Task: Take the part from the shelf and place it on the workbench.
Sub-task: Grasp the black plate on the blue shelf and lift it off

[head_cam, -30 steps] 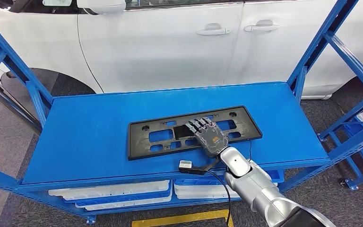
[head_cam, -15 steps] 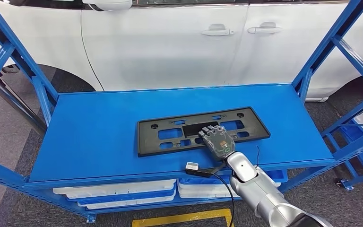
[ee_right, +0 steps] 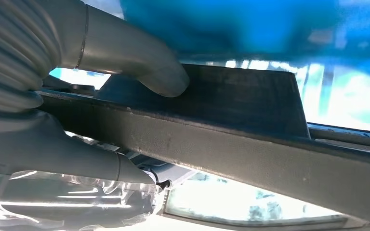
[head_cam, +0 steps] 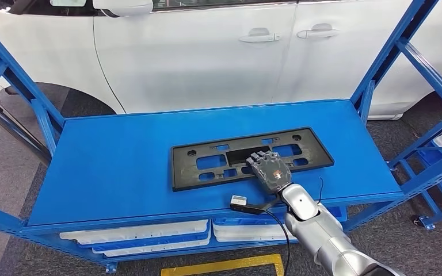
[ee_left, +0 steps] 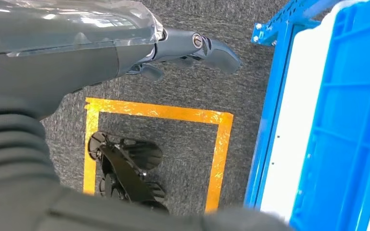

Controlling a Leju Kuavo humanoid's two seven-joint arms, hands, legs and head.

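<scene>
Where you look down from the head, item one: black part (head_cam: 252, 157), flat on the blue shelf top (head_cam: 121, 161). Item two: right hand (head_cam: 270, 171), fingers over its near edge, thumb pressed underneath, gripping it. Item three: left hand (ee_left: 192, 48), fingers extended, empty, above grey floor (ee_left: 183, 134).

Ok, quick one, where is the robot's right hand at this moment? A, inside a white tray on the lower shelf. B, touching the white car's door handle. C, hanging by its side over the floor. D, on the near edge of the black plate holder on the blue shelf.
D: in the head view the right hand lies on the near edge of the black plate holder atop the blue shelf.
</scene>
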